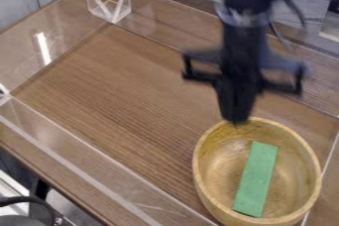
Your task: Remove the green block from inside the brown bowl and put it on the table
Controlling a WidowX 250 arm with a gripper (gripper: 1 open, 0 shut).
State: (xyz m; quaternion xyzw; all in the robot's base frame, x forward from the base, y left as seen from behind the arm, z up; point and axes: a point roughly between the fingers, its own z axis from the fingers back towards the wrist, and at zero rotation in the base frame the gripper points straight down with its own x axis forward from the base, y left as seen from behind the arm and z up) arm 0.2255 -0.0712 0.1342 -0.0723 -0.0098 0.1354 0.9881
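One clenched, empty gripper above the green block in the brown bowl.

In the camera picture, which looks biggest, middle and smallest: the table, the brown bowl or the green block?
Largest to smallest, as they look in the camera view:
1. The table, which fills most of the picture.
2. The brown bowl, wide and round, near the bottom right.
3. The green block, lying inside the bowl, clearly smallest.

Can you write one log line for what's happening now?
fingers: shut, empty, above bowl | block: lying in bowl | task: not done
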